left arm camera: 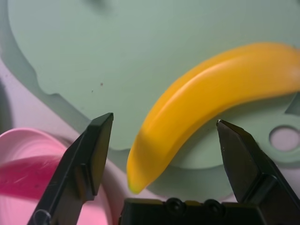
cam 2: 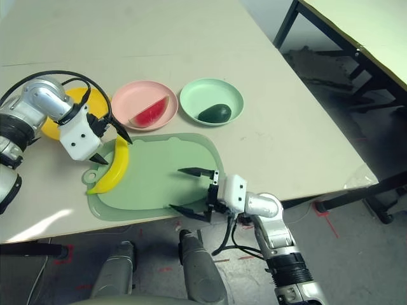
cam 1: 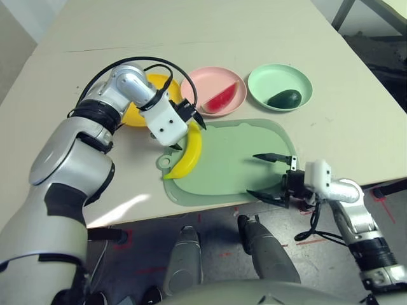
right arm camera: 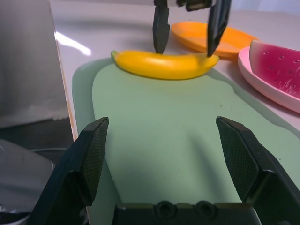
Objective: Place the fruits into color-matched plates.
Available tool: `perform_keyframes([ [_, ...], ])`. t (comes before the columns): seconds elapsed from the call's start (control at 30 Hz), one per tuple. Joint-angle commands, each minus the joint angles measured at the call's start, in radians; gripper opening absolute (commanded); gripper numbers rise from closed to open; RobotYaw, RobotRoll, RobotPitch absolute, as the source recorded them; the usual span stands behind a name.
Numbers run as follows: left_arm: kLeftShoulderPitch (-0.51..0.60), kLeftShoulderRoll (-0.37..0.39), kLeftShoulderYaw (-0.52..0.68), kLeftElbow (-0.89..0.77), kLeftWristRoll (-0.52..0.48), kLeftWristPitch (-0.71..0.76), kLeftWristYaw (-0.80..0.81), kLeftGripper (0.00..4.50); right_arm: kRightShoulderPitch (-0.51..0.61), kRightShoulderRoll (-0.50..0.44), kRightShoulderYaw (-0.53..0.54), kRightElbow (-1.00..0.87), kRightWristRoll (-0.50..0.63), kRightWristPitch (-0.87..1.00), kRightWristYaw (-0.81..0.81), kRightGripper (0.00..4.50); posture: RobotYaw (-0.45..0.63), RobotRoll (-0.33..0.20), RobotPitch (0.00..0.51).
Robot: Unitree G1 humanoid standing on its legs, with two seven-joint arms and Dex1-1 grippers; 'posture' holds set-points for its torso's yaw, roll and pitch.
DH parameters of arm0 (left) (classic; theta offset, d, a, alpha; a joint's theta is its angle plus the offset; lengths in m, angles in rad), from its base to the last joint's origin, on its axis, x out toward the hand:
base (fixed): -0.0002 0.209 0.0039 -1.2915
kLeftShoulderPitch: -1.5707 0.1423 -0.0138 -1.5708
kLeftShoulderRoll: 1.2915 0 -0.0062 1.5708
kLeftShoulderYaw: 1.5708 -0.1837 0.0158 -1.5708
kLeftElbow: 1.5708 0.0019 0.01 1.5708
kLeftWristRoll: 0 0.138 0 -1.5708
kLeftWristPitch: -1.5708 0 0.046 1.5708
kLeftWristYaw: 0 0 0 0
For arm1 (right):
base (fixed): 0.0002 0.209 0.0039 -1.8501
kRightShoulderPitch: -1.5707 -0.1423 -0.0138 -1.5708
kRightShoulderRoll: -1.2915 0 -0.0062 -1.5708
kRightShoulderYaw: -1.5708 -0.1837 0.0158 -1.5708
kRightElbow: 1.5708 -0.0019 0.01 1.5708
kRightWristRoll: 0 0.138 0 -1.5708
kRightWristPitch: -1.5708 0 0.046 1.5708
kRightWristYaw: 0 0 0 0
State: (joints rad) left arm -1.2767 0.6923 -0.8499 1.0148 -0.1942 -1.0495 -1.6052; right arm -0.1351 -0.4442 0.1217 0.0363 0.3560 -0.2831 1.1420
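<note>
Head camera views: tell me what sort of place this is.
Probably a robot test lab, not a kitchen: toy fruit such as the banana on a plain table, red tape marks on the floor, another bare table nearby.

Head pair high over table [cam 1: 356, 127] — wrist cameras close on banana [left arm camera: 206, 98]

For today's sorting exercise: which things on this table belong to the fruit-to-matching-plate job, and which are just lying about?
Job: banana, watermelon wedge, avocado, yellow plate, pink plate, mint green plate, left gripper.
Lying about: cutting mat; right gripper, idle and open.
</note>
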Motion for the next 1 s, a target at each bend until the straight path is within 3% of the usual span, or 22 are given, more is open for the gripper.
perform_keyframes([
  [0.03,0.016,0.022,-0.051,-0.041,-0.040,0.037,-0.009,3.33,0.014,-0.009,0.000,-0.031,0.019,0.051,-0.011,4.50,-0.18,0.000,0.214],
  [0.33,0.023,0.078,-0.124,-0.104,-0.102,0.096,-0.009,0.14,-0.002,-0.007,-0.002,-0.056,0.033,0.105,-0.028,4.50,-0.17,0.000,0.216],
  [0.37,0.021,0.085,-0.127,-0.107,-0.107,0.103,-0.009,0.03,-0.005,-0.004,-0.004,-0.056,0.038,0.111,-0.032,4.50,-0.17,0.000,0.216],
  [0.83,0.009,0.157,-0.144,-0.221,-0.201,0.203,-0.009,0.03,-0.022,-0.004,0.009,-0.038,0.022,0.113,-0.026,4.50,-0.15,0.000,0.212],
  [1.0,0.006,0.131,-0.134,-0.222,-0.183,0.203,-0.009,1.58,-0.020,0.000,0.013,-0.042,0.016,0.112,-0.032,4.50,-0.16,0.000,0.211],
])
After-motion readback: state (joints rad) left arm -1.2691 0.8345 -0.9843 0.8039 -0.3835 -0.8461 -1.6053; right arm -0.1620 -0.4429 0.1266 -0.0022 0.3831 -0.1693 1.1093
